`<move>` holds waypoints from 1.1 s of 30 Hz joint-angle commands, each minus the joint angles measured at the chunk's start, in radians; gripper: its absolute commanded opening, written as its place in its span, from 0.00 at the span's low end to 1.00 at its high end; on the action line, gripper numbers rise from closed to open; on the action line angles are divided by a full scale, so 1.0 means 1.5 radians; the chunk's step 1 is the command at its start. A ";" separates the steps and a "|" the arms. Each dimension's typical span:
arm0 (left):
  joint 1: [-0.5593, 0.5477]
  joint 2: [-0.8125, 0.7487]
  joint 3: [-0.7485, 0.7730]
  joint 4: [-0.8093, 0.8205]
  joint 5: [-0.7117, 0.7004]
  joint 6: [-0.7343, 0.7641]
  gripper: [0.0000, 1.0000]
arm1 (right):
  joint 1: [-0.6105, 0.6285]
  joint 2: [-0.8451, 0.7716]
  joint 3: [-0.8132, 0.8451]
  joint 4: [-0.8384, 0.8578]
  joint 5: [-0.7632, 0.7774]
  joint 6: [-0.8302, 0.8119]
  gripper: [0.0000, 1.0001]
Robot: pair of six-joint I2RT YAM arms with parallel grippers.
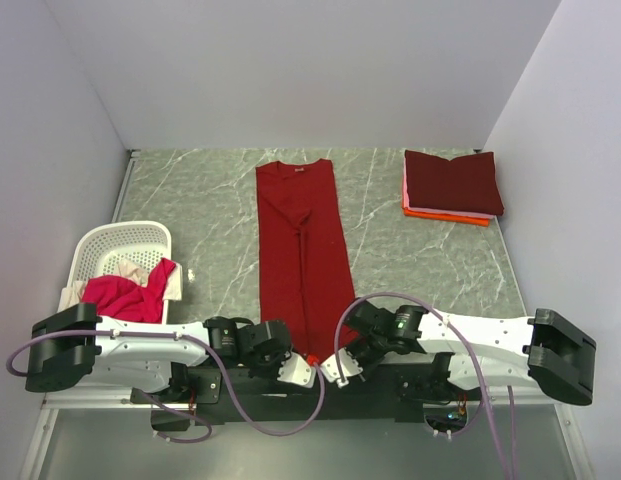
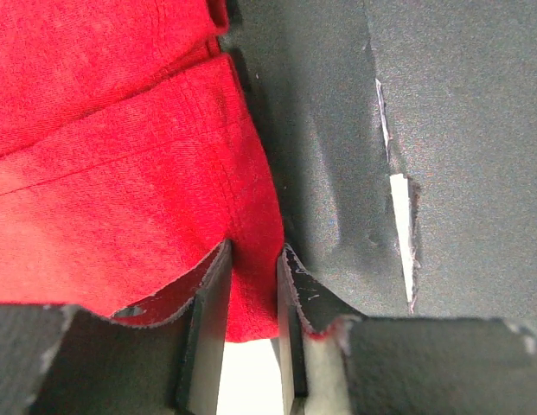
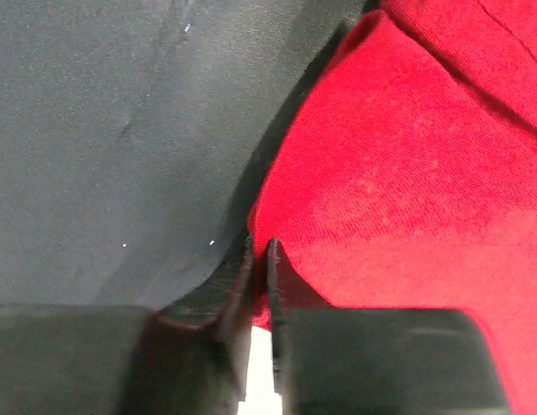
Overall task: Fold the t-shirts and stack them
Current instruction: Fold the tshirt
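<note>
A large dark red t-shirt (image 1: pixel 300 250) lies on the table as a long narrow strip, collar at the far end. My left gripper (image 1: pixel 306 368) and right gripper (image 1: pixel 328 362) meet at its near hem, close together. In the left wrist view, the left gripper (image 2: pixel 253 251) has the corner of the red cloth (image 2: pixel 121 156) between its fingers. In the right wrist view, the right gripper (image 3: pixel 259 244) is pinched nearly flat on the edge of the cloth (image 3: pixel 424 173). A folded stack at the back right has a maroon t-shirt (image 1: pixel 452 182) on top, with a pink and an orange one (image 1: pixel 445 215) under it.
A white lattice basket (image 1: pixel 120 240) stands at the left with a magenta-pink t-shirt (image 1: pixel 135 295) and a cream one (image 1: pixel 130 268) crumpled in it. White walls close in the marbled grey table (image 1: pixel 210 200) on three sides. A dark bar runs along the table's near edge.
</note>
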 commanded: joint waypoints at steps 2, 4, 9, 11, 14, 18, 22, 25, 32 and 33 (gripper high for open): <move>0.016 0.014 -0.014 0.075 -0.143 0.028 0.01 | -0.005 0.018 0.007 0.014 0.076 0.006 0.06; 0.016 0.001 -0.013 0.073 -0.121 0.028 0.01 | -0.005 0.010 0.010 0.012 0.070 0.007 0.00; 0.026 -0.052 -0.012 0.076 -0.105 0.025 0.00 | -0.008 -0.019 0.036 0.002 0.039 0.030 0.00; 0.041 -0.075 -0.009 0.076 -0.096 0.021 0.01 | -0.018 -0.030 0.045 0.000 0.026 0.036 0.00; 0.061 -0.104 -0.005 0.065 -0.079 0.022 0.00 | -0.049 -0.036 0.068 -0.005 0.003 0.043 0.00; 0.080 -0.116 0.004 0.044 -0.067 0.036 0.00 | -0.077 -0.034 0.086 -0.014 -0.015 0.038 0.00; 0.095 -0.116 0.015 0.033 -0.058 0.050 0.00 | -0.096 -0.031 0.093 -0.015 -0.031 0.039 0.00; 0.110 -0.116 0.023 0.041 -0.055 0.058 0.00 | -0.124 -0.028 0.109 -0.020 -0.048 0.048 0.00; 0.242 -0.105 0.051 0.114 -0.036 0.103 0.00 | -0.241 0.025 0.193 -0.011 -0.051 0.076 0.00; 0.262 -0.097 0.058 0.127 -0.030 0.109 0.00 | -0.265 0.040 0.210 -0.011 -0.048 0.080 0.00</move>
